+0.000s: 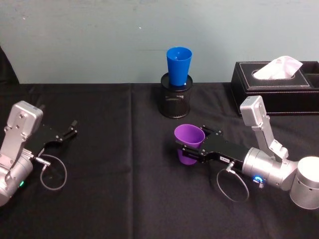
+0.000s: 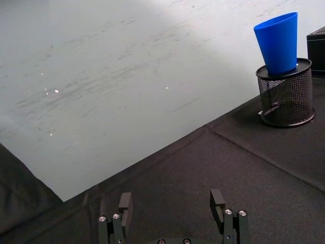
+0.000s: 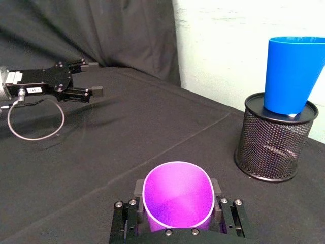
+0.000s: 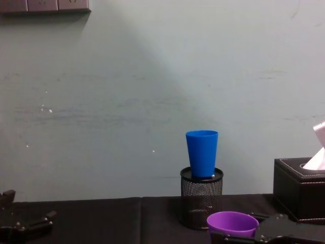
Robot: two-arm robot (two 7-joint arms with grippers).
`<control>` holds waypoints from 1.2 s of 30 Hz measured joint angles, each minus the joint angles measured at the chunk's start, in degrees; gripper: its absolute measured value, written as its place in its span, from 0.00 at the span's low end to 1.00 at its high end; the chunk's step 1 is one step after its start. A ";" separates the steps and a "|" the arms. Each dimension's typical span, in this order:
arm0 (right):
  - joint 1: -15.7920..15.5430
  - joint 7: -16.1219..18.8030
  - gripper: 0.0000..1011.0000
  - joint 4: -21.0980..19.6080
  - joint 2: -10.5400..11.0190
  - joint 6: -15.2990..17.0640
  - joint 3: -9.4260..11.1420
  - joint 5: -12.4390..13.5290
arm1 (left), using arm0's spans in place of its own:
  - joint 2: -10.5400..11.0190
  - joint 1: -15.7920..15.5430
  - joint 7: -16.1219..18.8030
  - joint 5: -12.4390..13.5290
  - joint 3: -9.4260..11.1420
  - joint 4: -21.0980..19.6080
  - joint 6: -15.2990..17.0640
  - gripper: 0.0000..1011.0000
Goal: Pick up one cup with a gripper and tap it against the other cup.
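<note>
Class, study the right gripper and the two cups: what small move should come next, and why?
Probably open the right gripper and let go of the purple cup. The right gripper has its fingers on both sides of the purple cup, apparently gripping it, while the blue cup sits higher, on the black mesh holder. The left gripper rests open, far aside.

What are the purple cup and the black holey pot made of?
The purple tapered cup, clamped in the right hand, looks like smooth plastic: even colour, thin glossy rim. The black cylindrical mesh pot under the blue cup looks like metal wire mesh, with tiny holes.
</note>
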 joint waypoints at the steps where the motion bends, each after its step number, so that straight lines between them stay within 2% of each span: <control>1: 0.00 -0.02 0.72 -0.01 0.00 0.02 0.00 0.00 | 0.00 0.00 0.00 0.00 0.00 0.00 0.00 0.99; 19: 0.04 -0.11 0.72 -0.07 0.05 0.12 -0.01 0.06 | 0.00 -0.01 0.00 0.00 0.00 0.00 0.00 0.99; 22: 0.04 -0.13 0.76 -0.07 0.06 0.12 -0.01 0.07 | 0.00 0.00 0.00 0.00 0.00 0.00 0.00 0.99; 30: 0.04 -0.13 0.98 -0.07 0.07 0.12 -0.01 0.10 | 0.00 0.00 0.00 0.00 0.00 0.00 0.00 0.99; 36: 0.04 -0.13 0.99 -0.07 0.06 0.12 -0.01 0.12 | 0.00 0.00 0.00 0.00 0.00 0.00 0.00 0.99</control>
